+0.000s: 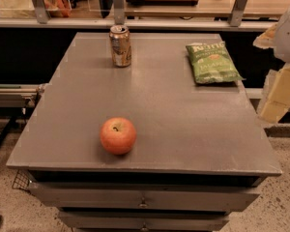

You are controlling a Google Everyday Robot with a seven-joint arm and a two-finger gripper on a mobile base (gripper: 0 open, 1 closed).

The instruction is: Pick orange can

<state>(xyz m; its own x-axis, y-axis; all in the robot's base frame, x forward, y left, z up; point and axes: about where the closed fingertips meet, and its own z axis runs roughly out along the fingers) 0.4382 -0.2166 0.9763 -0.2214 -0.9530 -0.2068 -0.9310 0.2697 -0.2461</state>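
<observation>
Since I have only the camera view to work from, I take everything from it. At the right edge I see pale, blocky parts which I judge to be the gripper [280, 88]. It hangs off the right side of the table [183, 144]. Whether it is spread or pressed together I cannot tell.

The orange can [120, 45] stands upright well to the left of the gripper and farther from the camera, near the back edge, with bare surface all around it. Between the gripper and the can lies a green chip bag [212, 63], flat, and it is the thing nearest to the gripper. The apple [118, 136] is also left of the gripper but toward the front edge, well apart from the can.

In my judgement the task is at its first step, and the approach is not yet begun. The next move asks me to carry the gripper leftward and toward the back, passing above the bag. Then I should meet the can from the side at mid height, without mistaking the apple for it.
</observation>
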